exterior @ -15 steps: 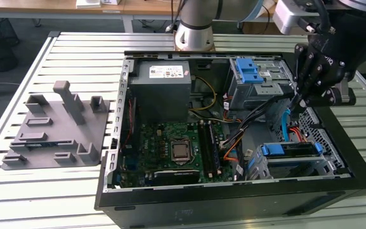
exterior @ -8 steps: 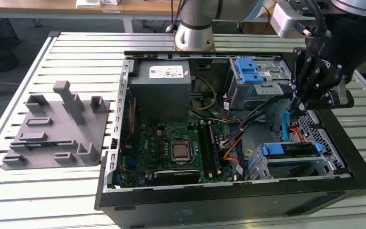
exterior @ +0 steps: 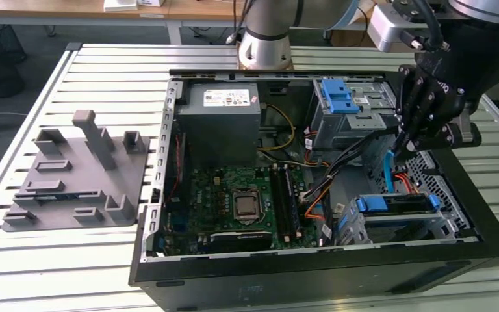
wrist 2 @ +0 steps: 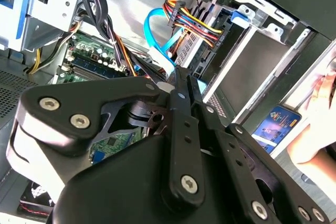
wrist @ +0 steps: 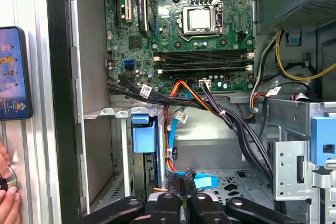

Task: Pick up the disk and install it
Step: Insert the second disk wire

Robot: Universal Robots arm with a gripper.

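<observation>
Sitting in its bay at the lower right of the exterior view, the disk (exterior: 394,204) lies inside the open computer case (exterior: 232,286). Above it hangs the hand (exterior: 403,144), fingers pressed together, holding the blue cable. A slatted white surface (exterior: 67,260) carries a grey fixture (exterior: 76,175).

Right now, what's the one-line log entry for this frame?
hand: shut, over open case, holding blue cable | disk: in drive cage, not held

Cable bundle (wrist: 220,111) crossing bay opening, blue SATA cable (exterior: 391,170) in gripper (exterior: 408,144), tight gap.
</observation>
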